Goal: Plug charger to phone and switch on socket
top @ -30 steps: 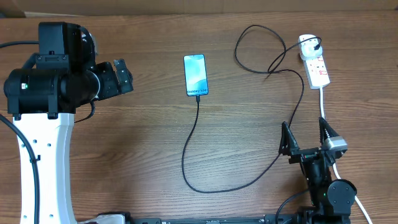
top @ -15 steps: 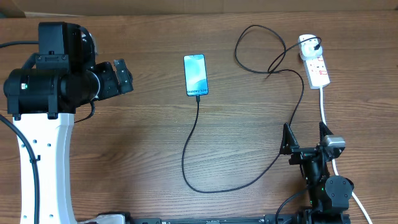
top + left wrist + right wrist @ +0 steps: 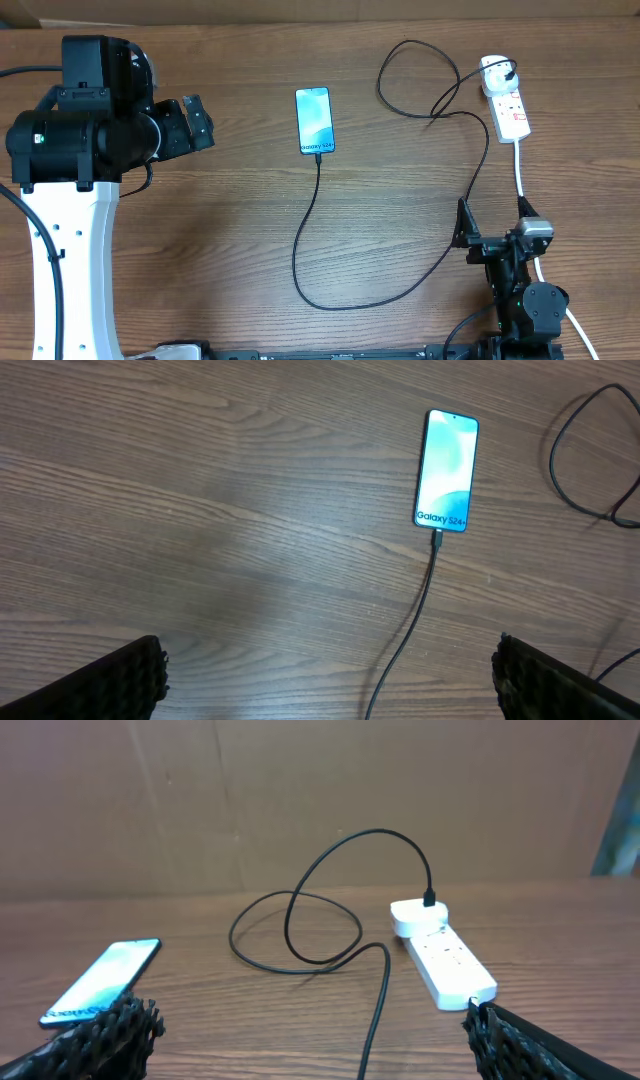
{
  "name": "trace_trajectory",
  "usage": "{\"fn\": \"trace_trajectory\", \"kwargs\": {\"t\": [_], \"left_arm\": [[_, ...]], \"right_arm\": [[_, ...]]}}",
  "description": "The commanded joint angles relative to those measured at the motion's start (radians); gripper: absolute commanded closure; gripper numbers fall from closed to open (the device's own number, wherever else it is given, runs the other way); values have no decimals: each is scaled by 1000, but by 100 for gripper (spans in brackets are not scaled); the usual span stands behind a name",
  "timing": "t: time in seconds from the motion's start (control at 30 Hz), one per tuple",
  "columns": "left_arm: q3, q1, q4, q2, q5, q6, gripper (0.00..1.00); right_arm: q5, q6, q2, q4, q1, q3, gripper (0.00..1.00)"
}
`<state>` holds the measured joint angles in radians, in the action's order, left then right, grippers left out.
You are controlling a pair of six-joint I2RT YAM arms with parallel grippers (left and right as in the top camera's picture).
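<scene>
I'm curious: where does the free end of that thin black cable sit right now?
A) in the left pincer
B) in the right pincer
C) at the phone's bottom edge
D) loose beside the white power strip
C: the charger ends right at the bottom edge of the phone, just below the Galaxy lettering.

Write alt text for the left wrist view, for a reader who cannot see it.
A Galaxy S24+ phone, screen lit light blue, lies flat on the wooden table with a black charger cable plugged into its near end and trailing toward the camera. The left gripper is open and empty, its fingers at the bottom corners.
</scene>
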<state>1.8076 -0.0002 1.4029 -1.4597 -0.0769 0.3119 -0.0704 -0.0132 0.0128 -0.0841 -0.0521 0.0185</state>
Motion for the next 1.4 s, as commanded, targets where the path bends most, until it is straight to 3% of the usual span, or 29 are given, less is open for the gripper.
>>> {"fn": "trace_trajectory", "kwargs": {"t": [0.0,1.37], "left_arm": [[3,-6,-1,8,6,10,0],[3,-6,-1,8,6,10,0]], "right_arm": [[14,-46,-10,0,-5,-11,0],[43,-32,-10,-2,-5,-10,0]]}}
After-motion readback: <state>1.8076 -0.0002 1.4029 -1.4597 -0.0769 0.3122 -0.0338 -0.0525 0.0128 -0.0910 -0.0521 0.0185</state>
